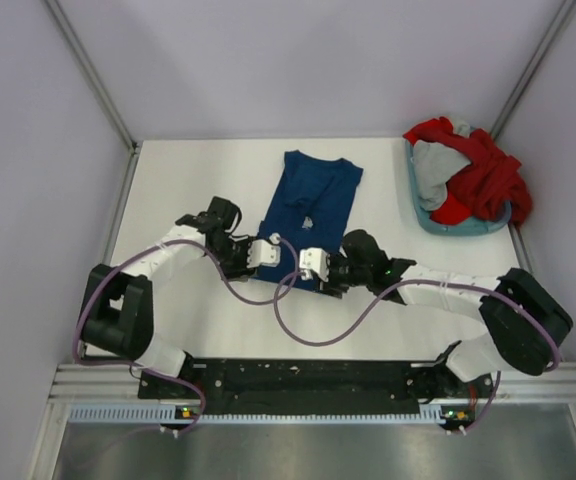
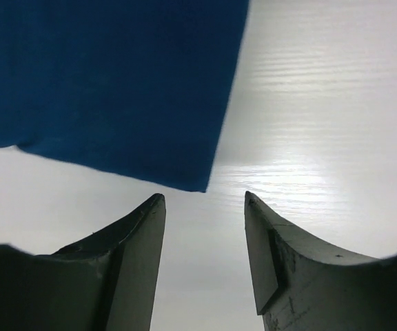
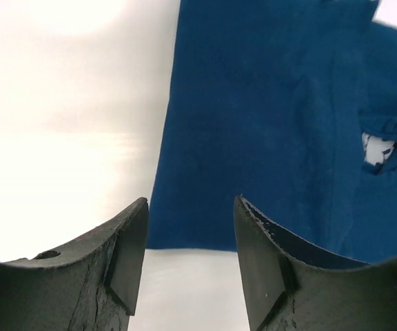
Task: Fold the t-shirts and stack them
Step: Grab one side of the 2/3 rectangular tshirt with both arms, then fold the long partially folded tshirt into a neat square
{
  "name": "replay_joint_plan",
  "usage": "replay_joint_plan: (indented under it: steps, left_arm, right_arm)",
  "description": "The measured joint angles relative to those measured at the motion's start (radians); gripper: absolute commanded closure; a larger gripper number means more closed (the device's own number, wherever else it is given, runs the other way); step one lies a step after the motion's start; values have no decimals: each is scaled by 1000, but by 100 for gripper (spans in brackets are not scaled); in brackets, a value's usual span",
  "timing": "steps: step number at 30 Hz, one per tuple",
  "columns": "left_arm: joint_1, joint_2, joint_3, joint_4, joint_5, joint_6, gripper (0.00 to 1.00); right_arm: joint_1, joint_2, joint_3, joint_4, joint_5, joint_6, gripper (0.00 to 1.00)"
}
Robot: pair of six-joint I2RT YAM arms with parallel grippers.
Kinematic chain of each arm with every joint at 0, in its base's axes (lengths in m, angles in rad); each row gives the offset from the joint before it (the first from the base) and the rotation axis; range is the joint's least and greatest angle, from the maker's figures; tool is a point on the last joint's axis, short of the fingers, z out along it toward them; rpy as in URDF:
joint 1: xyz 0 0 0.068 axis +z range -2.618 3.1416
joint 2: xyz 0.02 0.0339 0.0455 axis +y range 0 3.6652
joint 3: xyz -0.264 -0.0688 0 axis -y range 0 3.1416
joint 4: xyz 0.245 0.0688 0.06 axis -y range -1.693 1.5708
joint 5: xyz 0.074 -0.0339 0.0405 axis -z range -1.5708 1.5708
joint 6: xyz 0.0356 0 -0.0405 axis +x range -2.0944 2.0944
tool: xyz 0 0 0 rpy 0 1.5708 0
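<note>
A navy blue t-shirt [image 1: 313, 195] lies flat in the middle of the table, folded into a long strip with the collar far. A bit of its pale print [image 1: 308, 216] shows. My left gripper [image 1: 271, 252] is open and empty at the shirt's near left corner; that corner [image 2: 202, 185] lies just ahead of the gripper [image 2: 204, 201]. My right gripper [image 1: 306, 265] is open and empty at the near right corner; in the right wrist view its gripper [image 3: 191, 205] is low over the shirt [image 3: 267, 117] by its edge. A red t-shirt [image 1: 486, 178] and a grey one [image 1: 434, 168] lie crumpled in the basket.
The light blue plastic basket [image 1: 436, 226] stands at the back right corner of the white table [image 1: 188, 190]. Purple-grey walls and metal frame posts close in the table on three sides. Both arms' cables loop over the near table.
</note>
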Motion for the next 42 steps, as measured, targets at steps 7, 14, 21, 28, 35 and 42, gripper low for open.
replay_joint_plan:
  steps: [7, 14, 21, 28, 35, 42]
  left_arm:
    - [-10, 60, -50, 61, 2, 117, 37]
    - [-52, 98, -69, 128, -48, 144, 40]
    - [-71, 131, -69, 164, -103, 147, 90]
    - [-89, 136, -70, 184, -144, 97, 100]
    - [-97, -35, -98, 52, -140, -3, 100]
    - [-100, -305, -105, -227, -70, -112, 100]
  right_arm:
    - [46, 127, 5, -110, 117, -205, 50]
    - [66, 175, 67, -138, 178, -280, 70]
    - [66, 193, 80, -159, 197, -310, 100]
    - [66, 162, 77, -196, 203, -269, 100]
    - [100, -53, 65, -319, 173, -135, 100]
    - [199, -293, 60, -458, 40, 60, 100]
